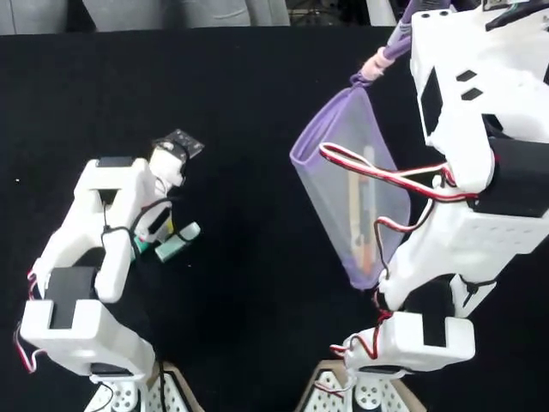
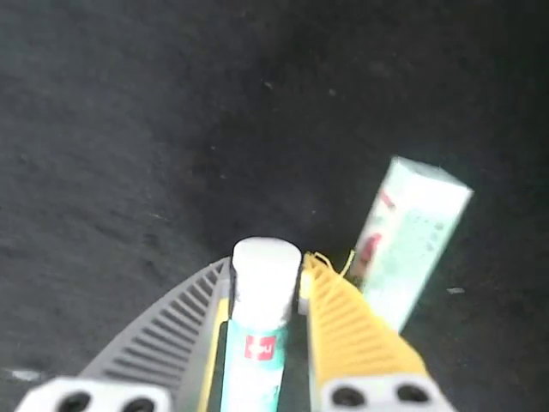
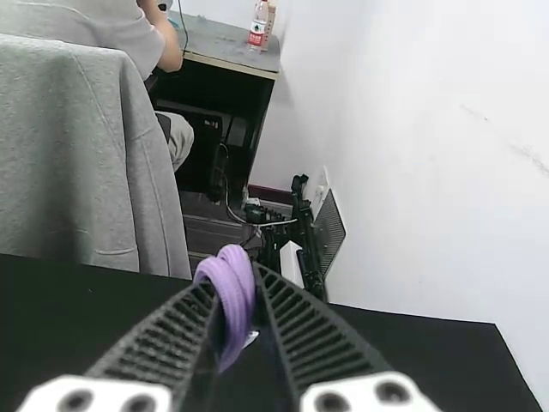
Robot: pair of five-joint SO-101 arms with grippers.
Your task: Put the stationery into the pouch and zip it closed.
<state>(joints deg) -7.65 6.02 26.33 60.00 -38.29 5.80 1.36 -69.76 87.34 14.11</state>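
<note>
A white-capped stick (image 2: 257, 343) is clamped between the jaws of the left gripper (image 2: 266, 270), low over the black table (image 1: 249, 112); a mint-green box (image 2: 410, 240) is seen lying just beside it. Farther off, the mesh pouch (image 1: 343, 180) is held up tilted, pens (image 1: 360, 227) visible inside, its purple loop (image 3: 227, 287) pinched by the right gripper (image 3: 233, 296). Filling is judged to be under way: the stick must be lifted and carried to the pouch's mouth, the box fetched afterwards, the zip drawn last
</note>
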